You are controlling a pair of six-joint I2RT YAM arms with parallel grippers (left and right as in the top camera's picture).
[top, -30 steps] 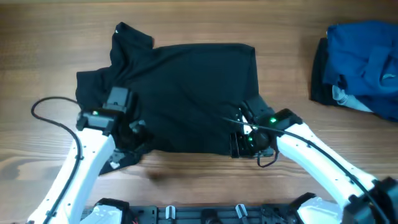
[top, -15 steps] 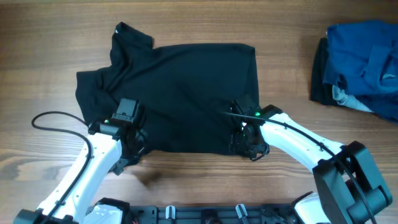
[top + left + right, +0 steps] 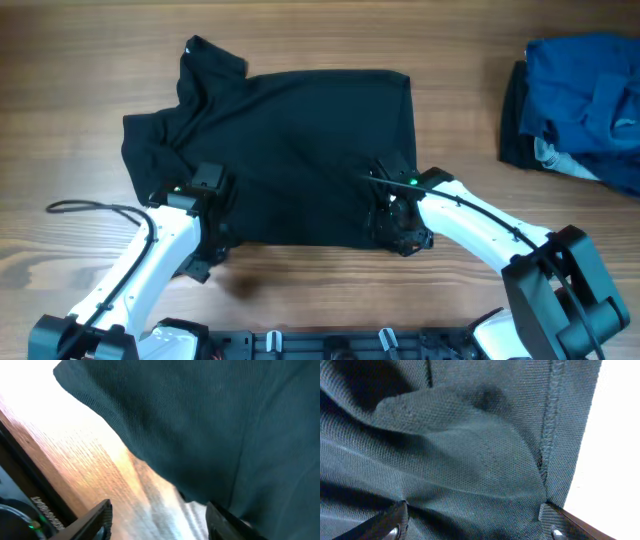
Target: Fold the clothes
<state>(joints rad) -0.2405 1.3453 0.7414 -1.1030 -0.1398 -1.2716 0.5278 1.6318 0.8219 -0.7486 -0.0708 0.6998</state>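
A black shirt (image 3: 290, 150) lies spread flat on the wooden table, one sleeve bunched at the far left. My left gripper (image 3: 208, 238) is at the shirt's near left edge. In the left wrist view it (image 3: 160, 522) is open, with bare wood between the fingers and the shirt's edge (image 3: 200, 425) reaching the right finger (image 3: 227, 522). My right gripper (image 3: 396, 225) sits on the shirt's near right corner. In the right wrist view it (image 3: 477, 522) is open wide, the fingers pressed down on the fabric (image 3: 460, 450) just inside the hem (image 3: 551, 420).
A pile of blue and dark clothes (image 3: 580, 105) lies at the far right edge of the table. The arm bases and a black rail (image 3: 320, 345) run along the near edge. Bare wood (image 3: 80, 80) surrounds the shirt.
My left gripper has moved down to the shirt's near left edge. My right gripper has lowered onto the fabric.
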